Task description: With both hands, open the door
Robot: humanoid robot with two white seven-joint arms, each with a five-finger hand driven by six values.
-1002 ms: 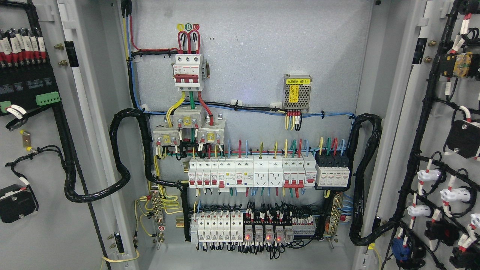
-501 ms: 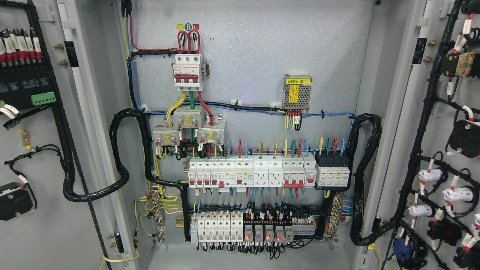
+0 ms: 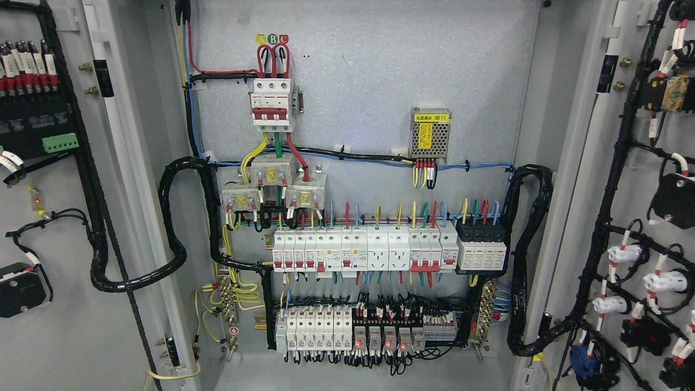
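A grey electrical cabinet fills the head view. Its left door is swung wide, showing its inner face with black terminal blocks, a green connector and a black cable loom. The right door is also swung wide, its inner face carrying black wiring, white lamp holders and black switch bodies. Between them the back panel is fully exposed. Neither of my hands nor any arm shows in the picture.
On the back panel sit a red-and-white main breaker, a meshed power supply with a yellow label, a row of white breakers and sockets and a lower row of relays with red lights. Black conduit loops hang at both door hinges.
The left door's inner parts have slid a little further left, and the right door's parts a little further right. Both doors have swung slightly wider.
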